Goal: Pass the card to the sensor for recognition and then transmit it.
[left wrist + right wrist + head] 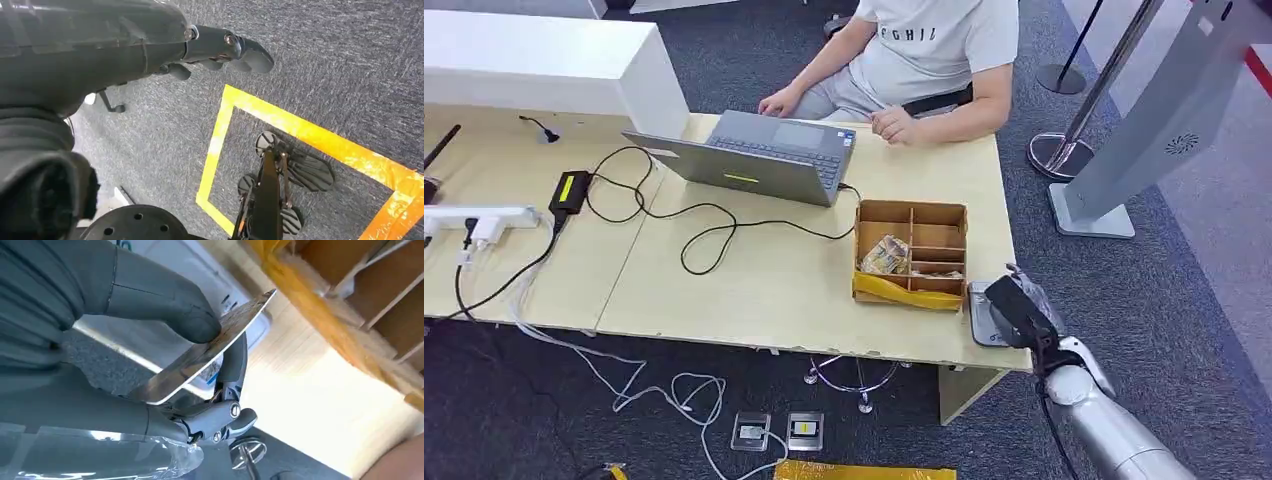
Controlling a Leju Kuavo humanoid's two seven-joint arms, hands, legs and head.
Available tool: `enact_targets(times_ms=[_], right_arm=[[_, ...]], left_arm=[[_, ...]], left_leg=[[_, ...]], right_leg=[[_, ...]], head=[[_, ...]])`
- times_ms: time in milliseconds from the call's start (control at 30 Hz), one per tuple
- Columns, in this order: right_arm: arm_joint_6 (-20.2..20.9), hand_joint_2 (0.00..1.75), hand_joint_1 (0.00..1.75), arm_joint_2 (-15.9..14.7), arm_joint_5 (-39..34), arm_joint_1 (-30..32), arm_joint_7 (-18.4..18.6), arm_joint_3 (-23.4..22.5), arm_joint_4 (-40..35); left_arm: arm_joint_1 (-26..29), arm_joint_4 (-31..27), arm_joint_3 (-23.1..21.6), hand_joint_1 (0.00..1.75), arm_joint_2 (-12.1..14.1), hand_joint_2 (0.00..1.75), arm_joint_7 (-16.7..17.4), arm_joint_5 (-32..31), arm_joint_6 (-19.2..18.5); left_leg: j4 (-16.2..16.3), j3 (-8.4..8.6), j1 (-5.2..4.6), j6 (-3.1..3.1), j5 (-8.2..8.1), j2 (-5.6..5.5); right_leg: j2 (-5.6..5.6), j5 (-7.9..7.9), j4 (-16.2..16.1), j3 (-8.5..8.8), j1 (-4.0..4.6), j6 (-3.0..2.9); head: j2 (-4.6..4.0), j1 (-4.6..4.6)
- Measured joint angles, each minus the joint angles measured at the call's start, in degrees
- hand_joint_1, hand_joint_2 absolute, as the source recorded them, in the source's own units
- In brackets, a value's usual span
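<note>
A thin, shiny rectangular card [210, 350] is pinched in the right hand [150, 335] between the thick grey thumb [165, 300], pressed on its upper face, and a jointed finger [235, 365] beneath it. In the head view the right hand [1022, 312] is seen at the near right corner of the pale wooden table [754, 280], held just over a flat grey sensor pad [984, 312] that lies at that corner. In the right wrist view the white-grey face of the sensor pad [200, 270] is seen behind the card; whether the card touches it cannot be told.

Just beside the sensor pad, further in on the table, a brown cardboard box with dividers [912, 252] is set, with crumpled wrappers in one compartment and a yellow strip along its near wall. Beyond the box an open grey laptop [754, 155] is placed, and a person in a light T-shirt [924, 50] is seated at the far edge of the table with hands by the laptop. A black cable [704, 225] is looped across the tabletop.

The left hand [220, 50] is hung above dark grey carpet marked with yellow tape [300, 130]; nothing is held in it, and its dark fingers [252, 54] are loosely extended
</note>
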Motion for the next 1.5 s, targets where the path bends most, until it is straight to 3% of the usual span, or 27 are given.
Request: enact_targets(times_ms=[433, 1500], right_arm=[[0.6, 1.75, 1.75, 0.1, 0.2, -1.3, -2.8, 0.0, 4.4], [0.9, 1.75, 1.75, 0.9, -0.4, -3.6, -3.7, -0.2, 8.0]], left_arm=[[0.0, 0.0, -0.1, 0.0, 0.1, 0.0, 0.0, 0.2, 0.7], [0.0, 0.0, -0.4, 0.0, -0.1, 0.0, 0.6, 0.2, 2.0]], left_leg=[[0.0, 0.02, 0.01, 0.0, 0.0, 0.01], [0.0, 0.11, 0.0, 0.0, 0.0, 0.05]], right_leg=[[0.06, 0.0, 0.0, 0.0, 0.01, 0.0], [0.1, 0.01, 0.0, 0.09, 0.0, 0.0]], head=[[0.0, -0.02], [0.0, -0.02]])
